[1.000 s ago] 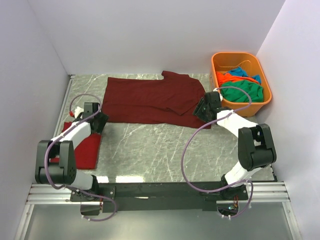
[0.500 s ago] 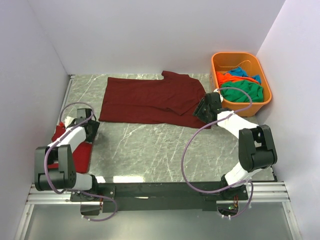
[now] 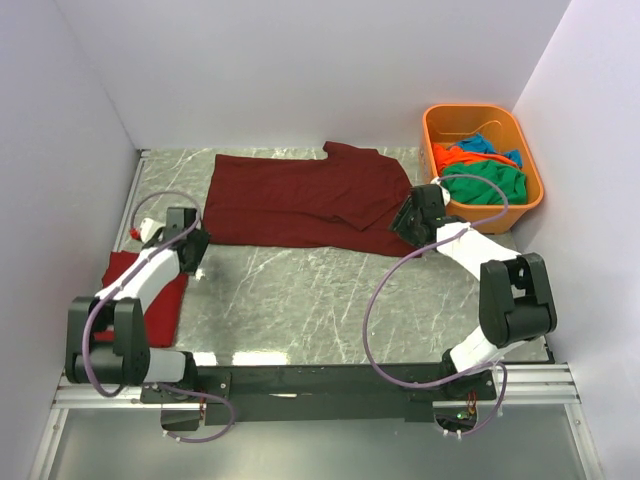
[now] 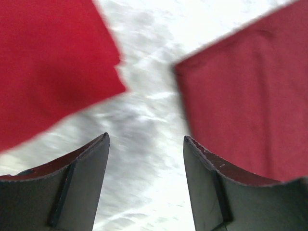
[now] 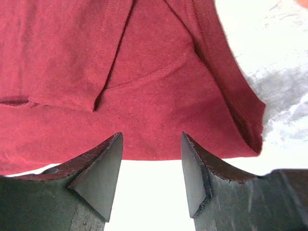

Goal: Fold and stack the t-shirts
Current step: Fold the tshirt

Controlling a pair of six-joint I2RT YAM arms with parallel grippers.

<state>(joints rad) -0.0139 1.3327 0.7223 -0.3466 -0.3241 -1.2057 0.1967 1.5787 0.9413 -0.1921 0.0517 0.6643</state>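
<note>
A dark maroon t-shirt (image 3: 300, 200) lies spread flat at the back middle of the table, one sleeve folded in over its body (image 5: 144, 57). A bright red t-shirt (image 3: 150, 295) lies folded at the left edge. My left gripper (image 3: 192, 248) hovers open over bare table between the two, with red cloth (image 4: 48, 62) on one side and maroon cloth (image 4: 250, 96) on the other; its jaws (image 4: 147, 139) hold nothing. My right gripper (image 3: 410, 215) is open at the maroon shirt's near right edge, and its jaws (image 5: 150, 139) reach in over the hem.
An orange plastic tub (image 3: 530, 195) at the back right holds green (image 3: 485, 185), orange (image 3: 455, 155) and blue (image 3: 485, 143) shirts. White walls close in the left, back and right. Marbled table surface (image 3: 300, 290) lies in front of the maroon shirt.
My left gripper swung back toward the left wall, then returned to the maroon shirt's near left corner. The red shirt lies nearer the left wall now. The right arm has barely moved.
</note>
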